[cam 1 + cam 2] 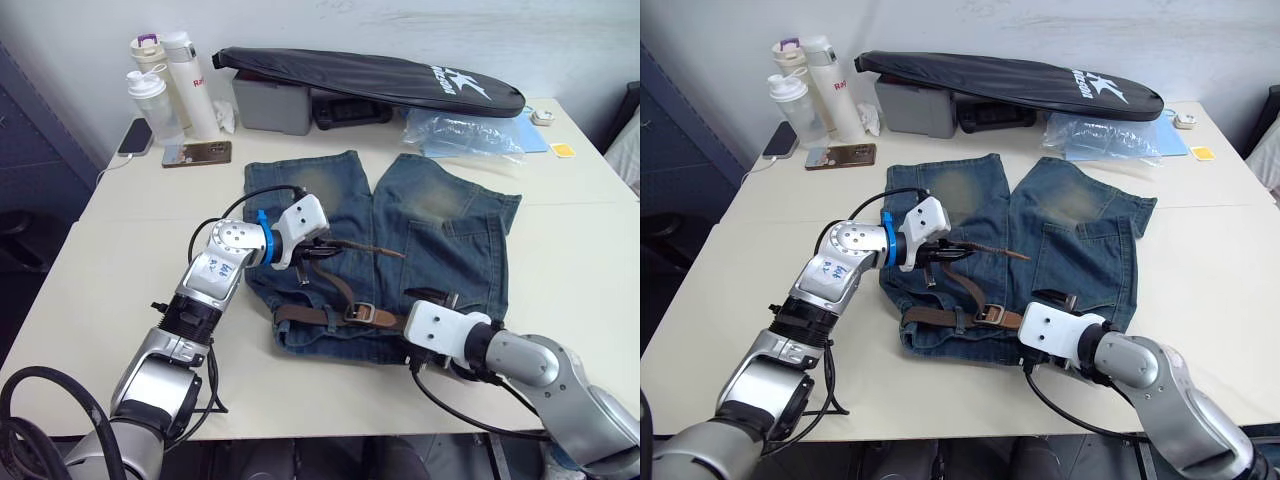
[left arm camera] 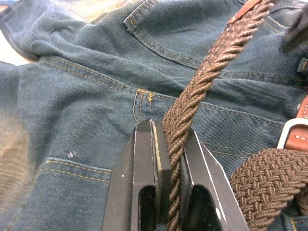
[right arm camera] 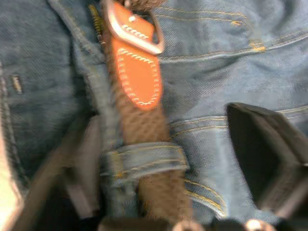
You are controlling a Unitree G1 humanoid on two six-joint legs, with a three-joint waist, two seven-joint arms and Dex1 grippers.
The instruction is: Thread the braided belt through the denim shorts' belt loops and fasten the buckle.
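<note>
The denim shorts (image 1: pixel 440 220) lie flat on the table, waistband toward the front edge. The braided belt (image 1: pixel 320 315) runs along the waistband, and its free end (image 1: pixel 385 250) rises over the shorts. My left gripper (image 2: pixel 168 130) is shut on that free end, a little above the left leg. The silver buckle (image 3: pixel 134 26) with its tan leather tab sits at the middle of the waistband. My right gripper (image 3: pixel 166 120) stands open at the waistband, its fingers on either side of a belt loop (image 3: pixel 144 161) with the belt passing under it.
At the back lie a black racket bag (image 1: pixel 370 75), a grey box (image 1: pixel 270 100), three bottles (image 1: pixel 150 95), two phones (image 1: pixel 197 153) and a clear plastic bag (image 1: pixel 460 130). Bare white table (image 1: pixel 120 290) shows to the left and right of the shorts.
</note>
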